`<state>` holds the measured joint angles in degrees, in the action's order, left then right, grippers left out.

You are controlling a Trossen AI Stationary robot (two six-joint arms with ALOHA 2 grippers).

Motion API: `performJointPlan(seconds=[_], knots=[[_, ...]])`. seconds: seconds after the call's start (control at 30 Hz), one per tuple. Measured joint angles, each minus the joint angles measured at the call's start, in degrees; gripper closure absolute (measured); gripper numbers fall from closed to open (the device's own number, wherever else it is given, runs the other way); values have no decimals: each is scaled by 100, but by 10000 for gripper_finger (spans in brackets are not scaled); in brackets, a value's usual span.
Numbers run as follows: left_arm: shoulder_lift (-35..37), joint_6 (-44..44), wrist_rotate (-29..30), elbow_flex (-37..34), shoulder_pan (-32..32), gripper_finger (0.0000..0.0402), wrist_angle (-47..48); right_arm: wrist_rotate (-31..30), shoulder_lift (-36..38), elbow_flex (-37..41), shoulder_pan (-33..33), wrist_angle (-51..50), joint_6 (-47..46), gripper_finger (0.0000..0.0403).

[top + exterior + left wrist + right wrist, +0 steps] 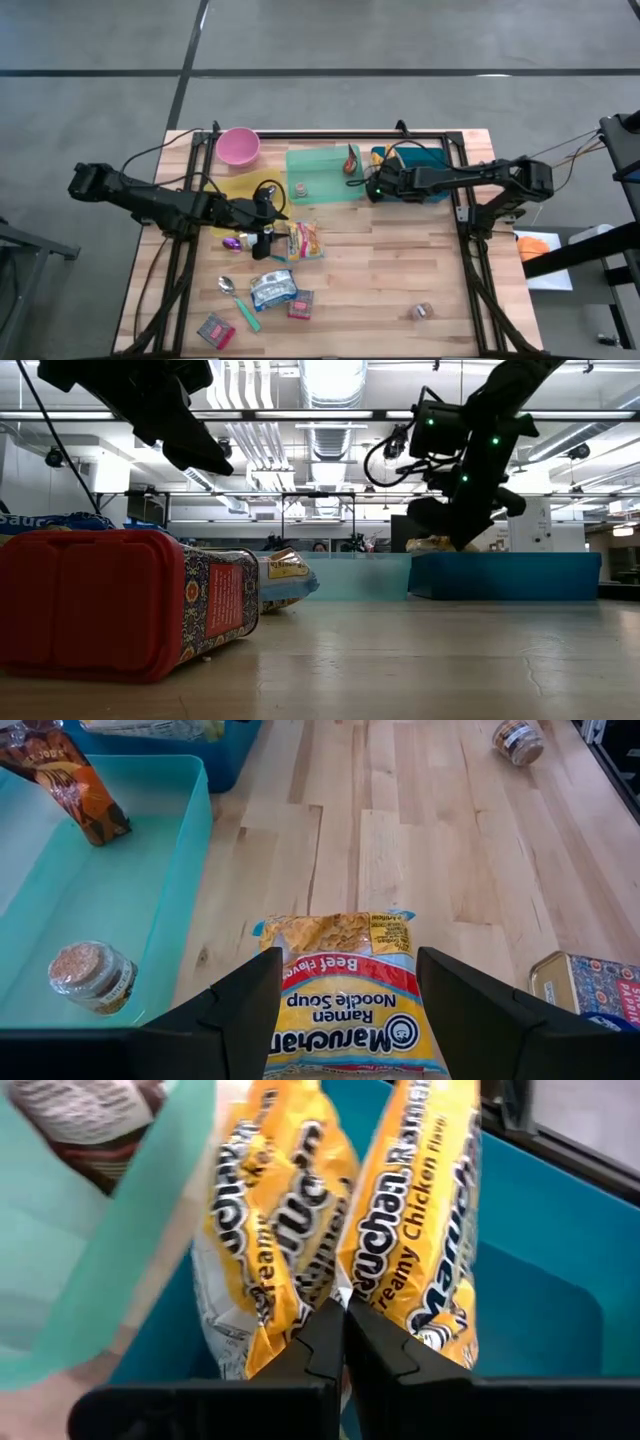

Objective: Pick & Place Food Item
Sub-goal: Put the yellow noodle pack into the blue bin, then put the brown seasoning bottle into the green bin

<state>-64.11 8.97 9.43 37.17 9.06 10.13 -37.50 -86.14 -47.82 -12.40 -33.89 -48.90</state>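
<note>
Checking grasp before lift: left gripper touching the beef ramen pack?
No. The low view shows the left gripper open well above the ramen pack, not touching it.
</note>
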Motion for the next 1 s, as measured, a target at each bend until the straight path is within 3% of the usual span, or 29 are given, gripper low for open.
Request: performJointPlan(seconds=[0.23,0.5,0.67,1.0], knots=[[1,0,0,0,0,161,0,411,111,-157,-4,8,273,369],[1,0,0,0,-2,161,0,790,132,-264,-4,-22,586,243],[-1,0,0,0,-2,161,0,1238,134,-527,-1,-262,888,188],[0,0,0,0,-2,161,50,1207,141,-1484,251,-2049,615,168]])
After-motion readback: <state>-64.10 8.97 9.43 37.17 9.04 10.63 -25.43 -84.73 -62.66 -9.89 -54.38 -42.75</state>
